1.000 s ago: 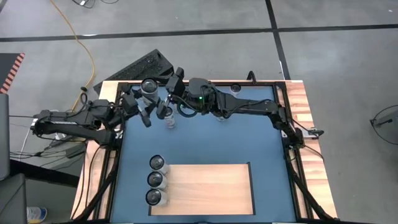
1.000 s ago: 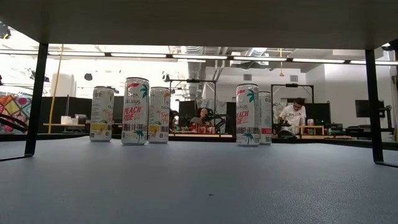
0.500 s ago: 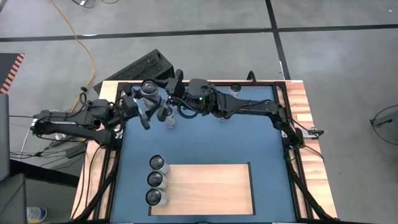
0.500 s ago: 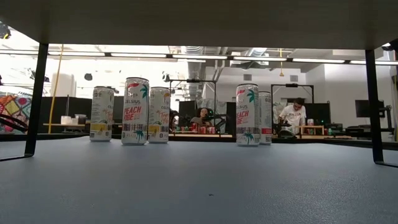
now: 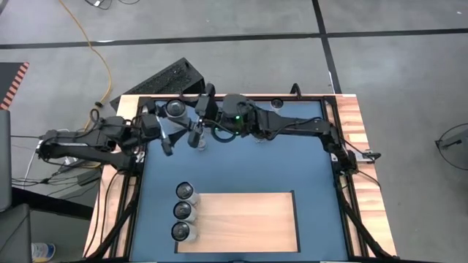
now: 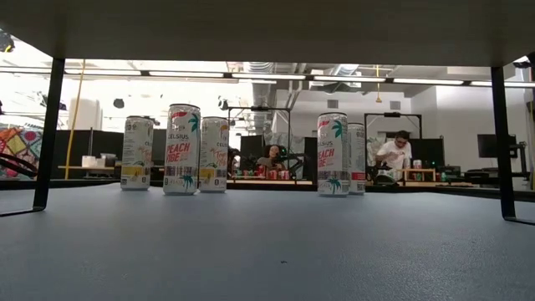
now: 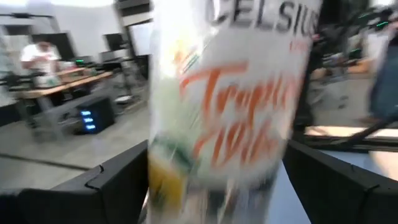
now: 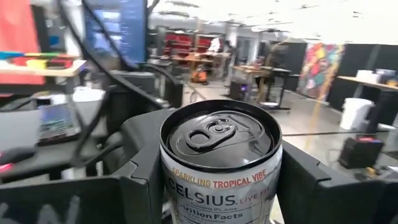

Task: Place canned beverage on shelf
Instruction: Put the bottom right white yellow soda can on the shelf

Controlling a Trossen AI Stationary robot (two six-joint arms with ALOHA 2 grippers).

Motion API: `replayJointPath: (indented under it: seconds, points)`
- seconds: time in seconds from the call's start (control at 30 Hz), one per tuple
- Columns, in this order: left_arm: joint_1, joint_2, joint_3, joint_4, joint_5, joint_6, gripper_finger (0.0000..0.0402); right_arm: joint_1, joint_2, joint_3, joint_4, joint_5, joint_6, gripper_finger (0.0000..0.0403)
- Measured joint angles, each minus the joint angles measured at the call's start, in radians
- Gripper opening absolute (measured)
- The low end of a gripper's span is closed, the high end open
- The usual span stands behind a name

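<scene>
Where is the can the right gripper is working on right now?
In the high view the can is at the table's far edge, left of centre, in the right gripper's fingers, far from the shelf.

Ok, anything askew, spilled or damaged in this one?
Nothing stands out: three cans stand upright in a row at the shelf's left edge, no spill shows, and the can at the right hand looks undented.

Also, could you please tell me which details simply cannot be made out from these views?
- Left wrist view: the white printed can is blurred, so its small print is unreadable.
- Low view: the far silver can is half hidden behind its peach-labelled neighbour, and neither arm shows.
- High view: the three silver cans by the pale wooden shelf show only their tops, so their labels are unseen.
</scene>
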Motion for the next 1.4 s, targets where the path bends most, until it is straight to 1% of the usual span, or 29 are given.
replayJointPath:
  seconds: [0.1, 0.27, 0.4, 0.53, 0.6, 0.63, 0.73, 0.83, 0.93, 1.0, 1.03, 1.07, 1.1, 1.13, 1.2, 1.23, 1.27, 1.3, 1.37, 1.4]
  points:
    - [0.000, -0.027, 0.000, -0.003, 0.063, -0.033, 0.0332, -0.012, -0.039, 0.000, -0.047, -0.092, -0.013, 0.0209]
    - [0.000, -0.073, 0.000, -0.017, 0.262, -0.094, 0.0333, -0.027, -0.102, 0.002, -0.181, -0.191, -0.002, 0.0209]
    - [-0.001, -0.112, -0.002, -0.059, 0.426, -0.136, 0.0333, -0.045, -0.143, 0.002, -0.315, -0.381, 0.007, 0.0209]
    - [0.000, -0.142, -0.002, -0.081, 0.510, -0.172, 0.0333, -0.001, -0.171, 0.003, -0.475, -0.520, 0.004, 0.0210]
    - [-0.001, -0.153, -0.002, -0.084, 0.531, -0.191, 0.0333, 0.040, -0.172, 0.003, -0.550, -0.584, -0.006, 0.0211]
    - [0.000, -0.158, -0.002, -0.088, 0.537, -0.202, 0.0333, 0.065, -0.172, 0.003, -0.576, -0.600, -0.008, 0.0211]
    - [0.000, -0.170, -0.002, -0.087, 0.552, -0.225, 0.0333, 0.164, -0.164, 0.003, -0.595, -0.590, -0.012, 0.0211]
    - [0.000, -0.171, -0.002, -0.086, 0.565, -0.244, 0.0333, 0.282, -0.153, 0.003, -0.575, -0.517, -0.053, 0.0212]
    - [0.000, -0.170, -0.002, -0.086, 0.565, -0.264, 0.0333, 0.397, -0.136, -0.003, -0.566, -0.358, -0.053, 0.0212]
    - [0.000, -0.170, -0.002, -0.086, 0.560, -0.276, 0.0333, 0.454, -0.120, -0.016, -0.508, -0.223, -0.044, 0.0212]
    - [0.000, -0.170, -0.002, -0.085, 0.557, -0.279, 0.0333, 0.490, -0.115, -0.021, -0.506, -0.156, -0.034, 0.0212]
    - [0.000, -0.170, -0.002, -0.082, 0.557, -0.281, 0.0333, 0.514, -0.100, -0.030, -0.508, -0.097, -0.037, 0.0212]
    - [0.000, -0.170, -0.002, -0.076, 0.557, -0.283, 0.0333, 0.524, -0.074, -0.034, -0.485, -0.061, -0.044, 0.0213]
    - [0.000, -0.170, -0.002, -0.068, 0.556, -0.290, 0.0333, 0.536, -0.055, -0.036, -0.440, -0.046, -0.047, 0.0213]
    - [0.000, -0.169, -0.003, -0.048, 0.545, -0.312, 0.0333, 0.549, -0.040, -0.051, -0.433, -0.049, 0.008, 0.0213]
    - [0.000, -0.169, -0.003, -0.032, 0.542, -0.324, 0.0333, 0.541, -0.041, -0.065, -0.463, -0.089, 0.043, 0.0213]
    - [0.000, -0.170, -0.003, -0.022, 0.540, -0.337, 0.0333, 0.530, -0.047, -0.090, -0.441, -0.153, 0.082, 0.0213]
    - [0.000, -0.170, -0.003, -0.020, 0.538, -0.347, 0.0333, 0.519, -0.052, -0.106, -0.378, -0.196, 0.110, 0.0213]
    - [0.000, -0.170, -0.003, -0.011, 0.537, -0.359, 0.0333, 0.505, -0.067, -0.139, -0.320, -0.221, 0.140, 0.0213]
    - [0.000, -0.170, -0.003, -0.011, 0.538, -0.359, 0.0333, 0.498, -0.075, -0.154, -0.327, -0.239, 0.153, 0.0213]
